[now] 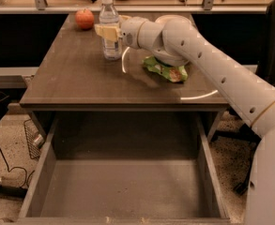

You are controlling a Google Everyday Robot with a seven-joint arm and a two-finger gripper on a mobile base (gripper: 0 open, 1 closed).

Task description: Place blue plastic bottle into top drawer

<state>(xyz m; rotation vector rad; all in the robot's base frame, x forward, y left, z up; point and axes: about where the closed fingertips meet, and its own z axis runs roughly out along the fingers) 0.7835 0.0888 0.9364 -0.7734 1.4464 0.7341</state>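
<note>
Apparently at the grasping step, the gripper (107,32) sits against the blue plastic bottle (111,48), which stands upright on the desk (80,78) near the apple (84,18); whether it grips cannot be told, and next comes a lift toward the open top drawer (127,191).

Outstretched arm (207,67), claw (107,31) far forward

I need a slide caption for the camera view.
Gripper at the blue plastic bottle on the desk, top drawer open below.
</note>
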